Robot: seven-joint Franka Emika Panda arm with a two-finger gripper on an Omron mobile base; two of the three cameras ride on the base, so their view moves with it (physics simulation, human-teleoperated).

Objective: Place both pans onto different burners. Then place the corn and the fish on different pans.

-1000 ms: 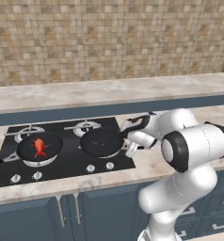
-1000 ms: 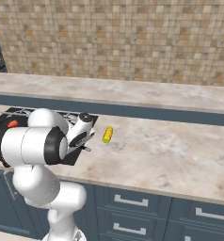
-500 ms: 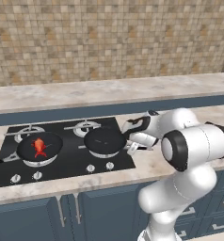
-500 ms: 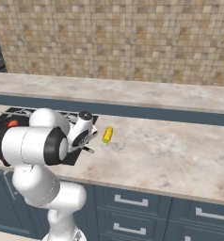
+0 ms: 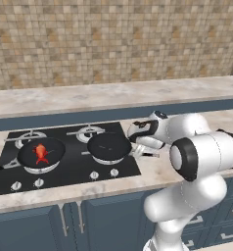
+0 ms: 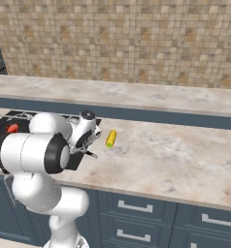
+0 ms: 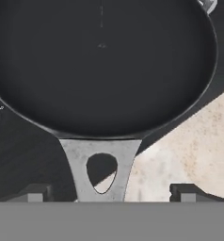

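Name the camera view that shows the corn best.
The right base view: the corn lies in plain sight on the counter, right of the cooktop. In the left base view the arm stands in front of that spot.

Two pans [image 5: 109, 146] [image 5: 41, 153], one fish [image 5: 40, 151], one corn [image 6: 110, 138], four burners [image 5: 88, 132].

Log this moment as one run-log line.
gripper: open, astride handle | empty pan: on burner | fish: in other pan | corn: on counter

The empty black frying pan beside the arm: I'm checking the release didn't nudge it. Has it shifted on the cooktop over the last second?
No. The empty black frying pan sits on the same silver-grey burner, beside the cooktop knobs, as before.
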